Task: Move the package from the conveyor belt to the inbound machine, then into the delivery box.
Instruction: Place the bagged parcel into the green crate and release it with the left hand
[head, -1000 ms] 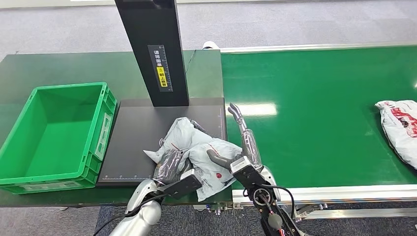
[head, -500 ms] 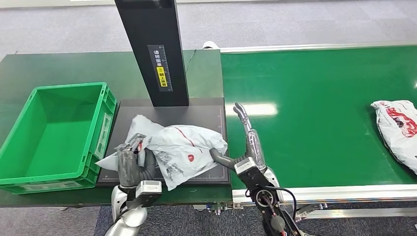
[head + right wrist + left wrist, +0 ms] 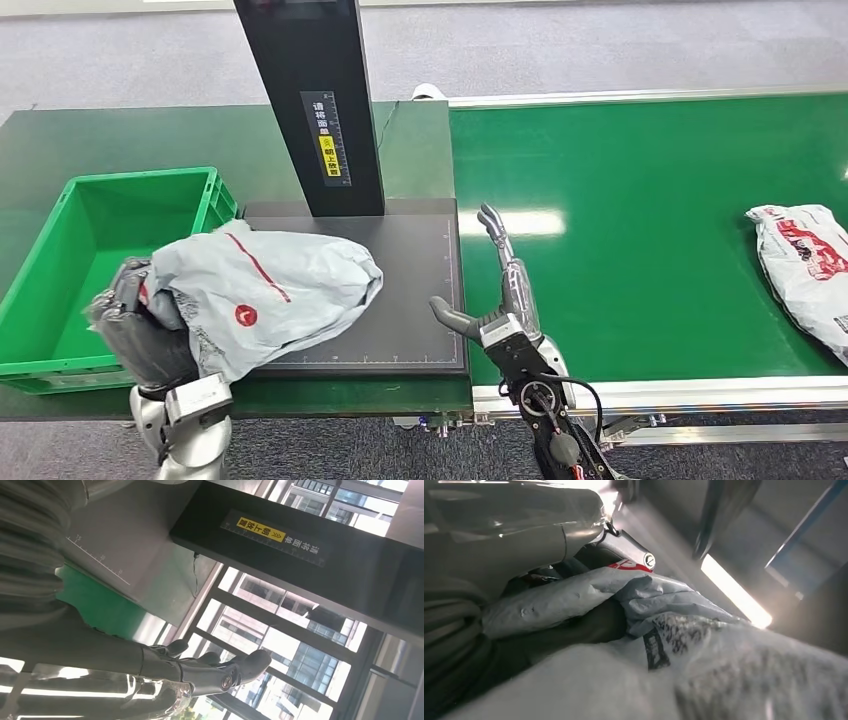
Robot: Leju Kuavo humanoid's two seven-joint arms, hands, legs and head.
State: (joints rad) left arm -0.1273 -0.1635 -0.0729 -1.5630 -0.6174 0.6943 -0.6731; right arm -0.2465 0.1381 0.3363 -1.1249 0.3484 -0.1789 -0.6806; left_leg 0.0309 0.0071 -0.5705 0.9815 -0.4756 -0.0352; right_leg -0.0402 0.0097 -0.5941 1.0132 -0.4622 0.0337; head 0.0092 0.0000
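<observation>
we're on the last leg: our left hand [image 3: 140,335] grips the package [image 3: 265,295], straddling the delivery box [image 3: 60,255] rim at 9 o'clock of the inbound machine [image 3: 400,290]. right hand [image 3: 500,290] empty, fingers spread. next: carry leftward, release inside.

Our left hand [image 3: 140,335] has carried the grey package [image 3: 262,290] leftward off the middle of the black scanner plate [image 3: 400,300], so it now overhangs the green box [image 3: 60,270]. On the conveyor belt [image 3: 650,200], the far-right package [image 3: 805,265] has drifted slightly left.
</observation>
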